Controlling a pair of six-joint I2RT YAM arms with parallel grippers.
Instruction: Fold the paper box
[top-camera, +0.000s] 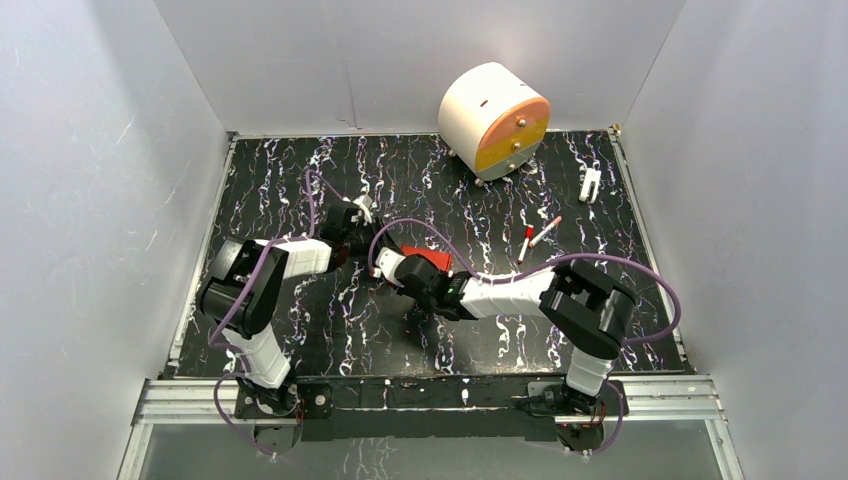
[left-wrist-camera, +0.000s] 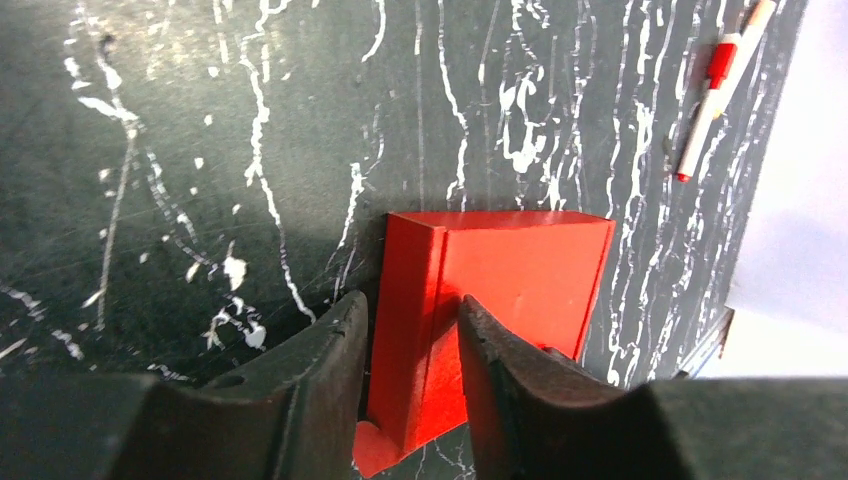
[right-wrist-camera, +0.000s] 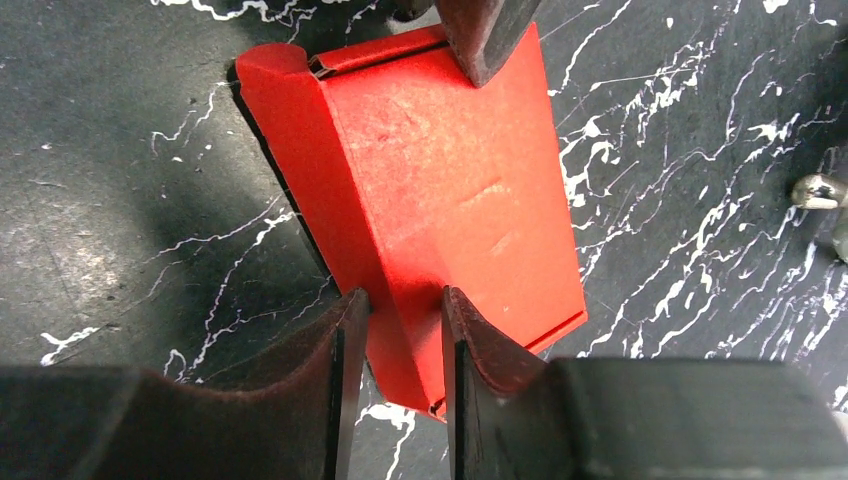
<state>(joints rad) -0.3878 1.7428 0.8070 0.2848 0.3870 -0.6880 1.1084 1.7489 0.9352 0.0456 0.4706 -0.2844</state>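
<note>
Overhead, both arms meet near the middle of the black marbled bench (top-camera: 330, 335), and the red paper box (top-camera: 428, 259) sits between them.

On the left, the left end effector (left-wrist-camera: 412, 322) is grasping the paper box. Its two dark fingers (left-wrist-camera: 320, 360) press on either side of the narrow side wall at one end. I cannot tell whether the box touches the bench or hangs just above it.

In the middle, the box looks only partly formed. In the right wrist view a small flap at its far corner sits loose, with a gap beside it.

On the right, the right end effector (right-wrist-camera: 405, 305) is clamped on the opposite end, pinching a creased edge. Further right, two red-capped pens (top-camera: 535, 238) lie well apart from the box, and a white-and-orange drum (top-camera: 495, 118) stands at the back.

I see several risks:
- With both ends pinched, any pull or twist by one arm against the other could tear or buckle the thin card.
- A harder squeeze could crush the side wall and set a crease in the wrong place.
- If one side lets go, the box could swing or tip, and the loose flap could spring open.
- The fingers work close together, so they could knock each other.
</note>
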